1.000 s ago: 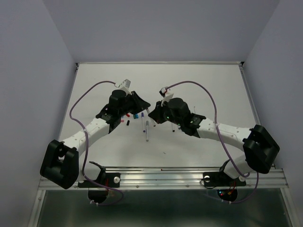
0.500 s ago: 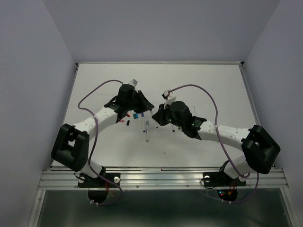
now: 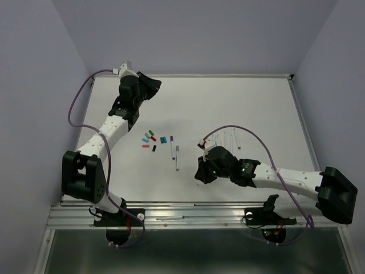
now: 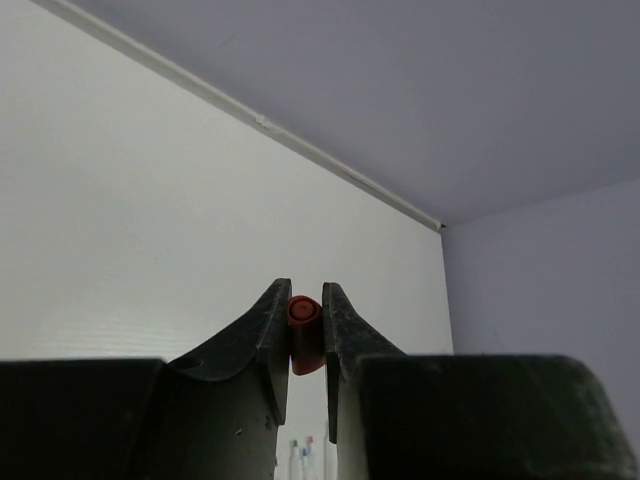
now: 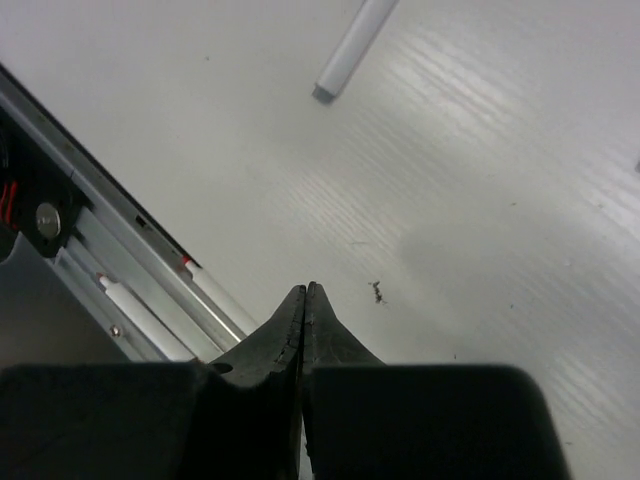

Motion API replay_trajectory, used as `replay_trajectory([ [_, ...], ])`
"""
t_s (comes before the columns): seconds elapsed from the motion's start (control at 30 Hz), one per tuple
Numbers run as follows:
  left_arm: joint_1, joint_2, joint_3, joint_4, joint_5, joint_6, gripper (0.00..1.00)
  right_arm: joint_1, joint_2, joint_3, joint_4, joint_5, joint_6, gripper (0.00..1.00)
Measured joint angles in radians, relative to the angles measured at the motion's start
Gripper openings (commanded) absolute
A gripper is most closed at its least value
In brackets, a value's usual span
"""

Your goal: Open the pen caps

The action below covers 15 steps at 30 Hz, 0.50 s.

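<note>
My left gripper is shut on a red pen cap, held high over the table's far left corner. Several loose pen caps lie mid-table: green, teal, red, black and blue. Two white pens lie beside them, one with a purple cap. More white pens lie further right. My right gripper is low near the table's front, shut with nothing between its fingers. One pen's end shows ahead of it.
A metal rail runs along the near edge, and a white pen with a red tip lies in it. Grey walls close in the table's far side and both flanks. Purple cables loop over both arms.
My left arm has swung up and away to the far left corner with the red cap. My right arm has pulled back toward the near edge and its jaws have closed fully.
</note>
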Motion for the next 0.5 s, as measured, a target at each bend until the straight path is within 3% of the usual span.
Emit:
replay_trajectory([
  [0.17, -0.001, -0.048, -0.101, -0.111, -0.044, 0.050, 0.00, 0.000, 0.030, 0.053, -0.014, 0.106, -0.054, 0.01],
  [0.33, 0.000, -0.114, -0.264, -0.206, -0.064, 0.075, 0.17, 0.000, 0.089, 0.100, -0.024, 0.252, -0.086, 0.01],
  [0.5, -0.031, -0.137, -0.404, -0.275, -0.073, 0.074, 0.22, -0.004, 0.246, 0.227, -0.027, 0.343, -0.078, 0.18],
])
